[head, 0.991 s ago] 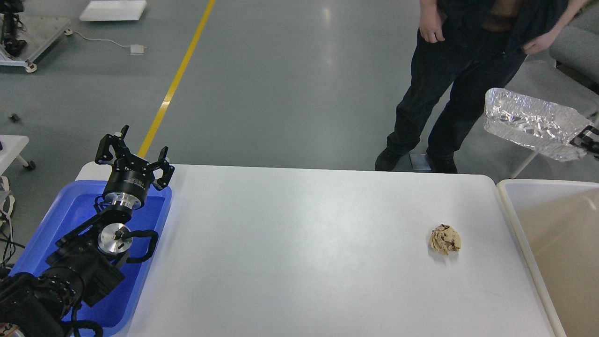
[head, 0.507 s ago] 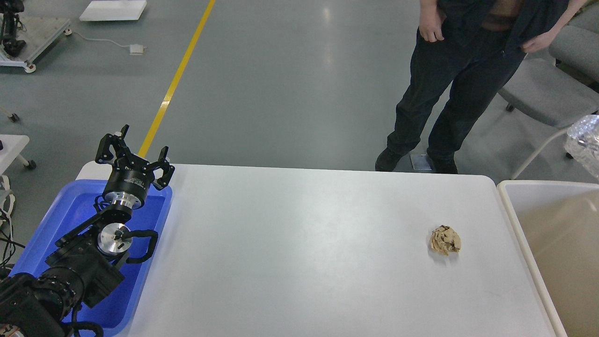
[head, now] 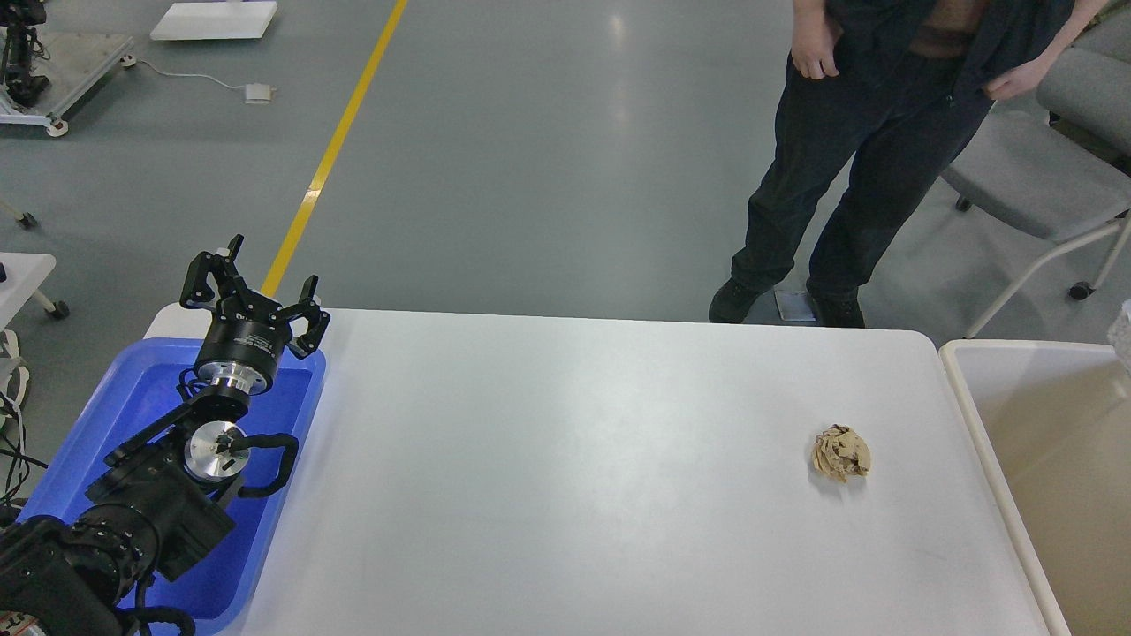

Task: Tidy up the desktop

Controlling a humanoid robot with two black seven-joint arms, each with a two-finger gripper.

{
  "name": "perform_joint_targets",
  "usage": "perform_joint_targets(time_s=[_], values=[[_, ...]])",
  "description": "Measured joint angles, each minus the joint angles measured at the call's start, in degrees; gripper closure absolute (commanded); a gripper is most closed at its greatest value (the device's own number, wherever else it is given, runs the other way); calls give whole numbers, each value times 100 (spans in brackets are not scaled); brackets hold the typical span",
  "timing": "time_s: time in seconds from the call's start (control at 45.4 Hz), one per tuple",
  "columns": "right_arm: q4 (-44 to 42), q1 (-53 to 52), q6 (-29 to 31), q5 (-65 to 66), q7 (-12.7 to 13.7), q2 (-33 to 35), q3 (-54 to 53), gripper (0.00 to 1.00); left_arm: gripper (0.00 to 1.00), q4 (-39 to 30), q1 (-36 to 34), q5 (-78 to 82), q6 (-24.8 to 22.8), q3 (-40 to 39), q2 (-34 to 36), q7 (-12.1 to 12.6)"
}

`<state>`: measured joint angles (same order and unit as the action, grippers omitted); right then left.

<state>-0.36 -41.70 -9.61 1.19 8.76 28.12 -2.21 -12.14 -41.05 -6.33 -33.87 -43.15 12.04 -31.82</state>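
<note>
Spanning most of the view: the desktop [head: 565, 459], a wide white top with rounded corners, is seen from above.
Desktop position: it is set between a blue tray [head: 132, 406] at its left edge and a beige-white bin [head: 990, 442] at its right edge.
Crumpled paper: a tan paper ball [head: 841, 453] is seen lying on the desktop towards the right edge, near the bin but apart from it.
Left arm: it is brought in from the near left corner and is held above the blue tray.
Left gripper [head: 252, 290]: it is raised over the far left corner of the desk, with its two fingers spread apart and nothing held between them.
Right gripper: it is not shown in this view.
Tray: its far rim lies just below the gripper's wrist; much of its floor is hidden by the arm.
Bin: only its left wall and part of its inside are shown.
Beyond the far edge: a person in dark clothes [head: 848, 168] is seen standing on the grey floor, with a grey chair [head: 1034, 177] beside.
Floor: a yellow line [head: 336, 150] is seen running away from the far left corner.
</note>
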Motion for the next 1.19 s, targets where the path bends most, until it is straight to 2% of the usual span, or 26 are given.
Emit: perform_joint_targets(time_s=[0.242,0.551,0.573,0.595,0.617,0.639,1.189], values=[[-12,311,-103,-216,147,-87,-230,100,0,0,0,0,0,0,0,0],[1,498,-142,-290,143,-250,-309,100,0,1,0,0,0,0,0,0],[1,505,-144,-292,138,-259,-311,88,0,1,0,0,0,0,0,0],[2,512,-147,-294,131,-272,-313,60,0,1,0,0,0,0,0,0],[3,517,-149,-296,128,-281,-315,20,0,1,0,0,0,0,0,0],[3,523,-152,-299,124,-293,-317,0,0,1,0,0,0,0,0,0],[13,501,-115,-299,-70,-345,-354,0,0,1,0,0,4,0,0,0]])
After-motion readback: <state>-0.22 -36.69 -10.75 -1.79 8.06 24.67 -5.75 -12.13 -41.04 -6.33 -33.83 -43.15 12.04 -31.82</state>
